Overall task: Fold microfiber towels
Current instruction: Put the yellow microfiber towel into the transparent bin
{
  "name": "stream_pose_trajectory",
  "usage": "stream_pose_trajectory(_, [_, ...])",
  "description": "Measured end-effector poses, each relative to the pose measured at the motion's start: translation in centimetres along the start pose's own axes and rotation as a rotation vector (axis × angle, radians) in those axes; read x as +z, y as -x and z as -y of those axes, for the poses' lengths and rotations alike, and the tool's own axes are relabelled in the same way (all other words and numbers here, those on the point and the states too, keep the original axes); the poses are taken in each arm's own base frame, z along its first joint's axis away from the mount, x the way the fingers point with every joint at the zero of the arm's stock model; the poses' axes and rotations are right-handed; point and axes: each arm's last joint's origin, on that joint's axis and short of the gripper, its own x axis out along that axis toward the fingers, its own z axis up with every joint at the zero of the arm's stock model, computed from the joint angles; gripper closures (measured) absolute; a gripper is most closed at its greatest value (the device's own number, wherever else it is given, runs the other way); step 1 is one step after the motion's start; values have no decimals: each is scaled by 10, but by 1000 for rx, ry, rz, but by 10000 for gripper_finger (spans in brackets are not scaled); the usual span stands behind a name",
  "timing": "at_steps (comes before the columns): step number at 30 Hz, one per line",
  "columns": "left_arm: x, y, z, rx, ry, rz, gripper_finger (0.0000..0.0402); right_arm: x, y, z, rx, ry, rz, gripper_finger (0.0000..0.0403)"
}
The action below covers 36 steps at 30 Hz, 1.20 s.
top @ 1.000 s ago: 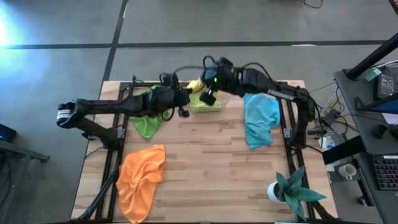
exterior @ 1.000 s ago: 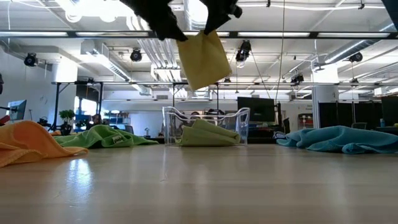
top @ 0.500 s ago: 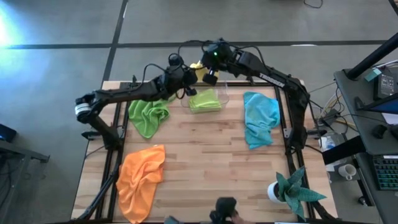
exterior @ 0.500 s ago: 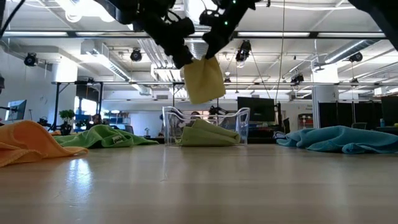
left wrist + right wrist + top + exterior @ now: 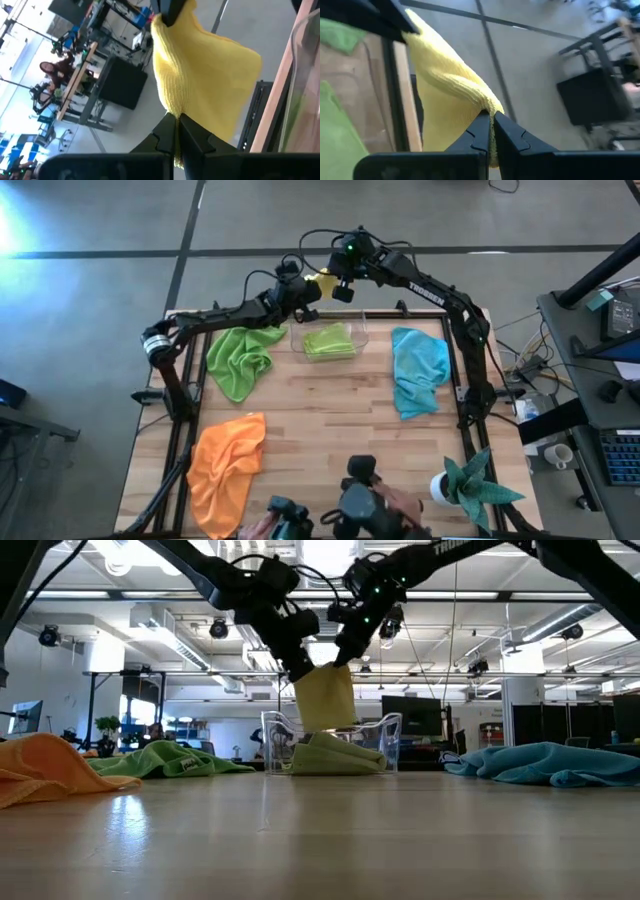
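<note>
- Step in hand: folded yellow towel (image 5: 325, 698) hangs in the air between both arms, beyond the desk's far edge, behind the clear bin (image 5: 330, 341)
- Left gripper (image 5: 299, 292) and right gripper (image 5: 340, 288): jaws clenched on its top corners
- Bin holds one folded green towel (image 5: 328, 342)
- Next, likely: bring it over the bin, lower, release both together

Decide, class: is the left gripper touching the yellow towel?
Touching. The left wrist view shows the left gripper shut on an edge of the yellow towel, the cloth pinched between its fingertips; the low view shows it hanging from that gripper.
</note>
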Motion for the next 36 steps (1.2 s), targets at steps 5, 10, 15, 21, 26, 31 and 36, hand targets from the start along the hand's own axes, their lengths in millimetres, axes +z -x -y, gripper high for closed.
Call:
stream_pose_trajectory(5, [-8, -1, 8, -58, 7, -60, 402, -17, -19, -4, 130, -7, -36, 392])
stream_pose_trajectory(10, [-12, 3, 19, -174, 69, -97, 402, -29, -28, -22, 307, -7, -122, 392])
stream_pose_trajectory(15, [-10, 13, 27, -245, 70, -112, 401, -28, -24, -31, 387, -26, -122, 392])
stream_pose_trajectory(21, [-5, 31, 32, -361, 33, -99, 401, -28, -13, -37, 487, -56, -144, 392])
stream_pose_trajectory(26, [-5, 40, 39, -565, 59, -68, 401, -37, -12, -55, 599, -34, -242, 392])
stream_pose_trajectory(31, [-11, 38, 46, -609, 62, -91, 401, -44, -23, -67, 623, -21, -250, 392])
stream_pose_trajectory(36, [-13, 40, 49, -663, 61, -89, 401, -54, -37, -82, 662, -26, -295, 392])
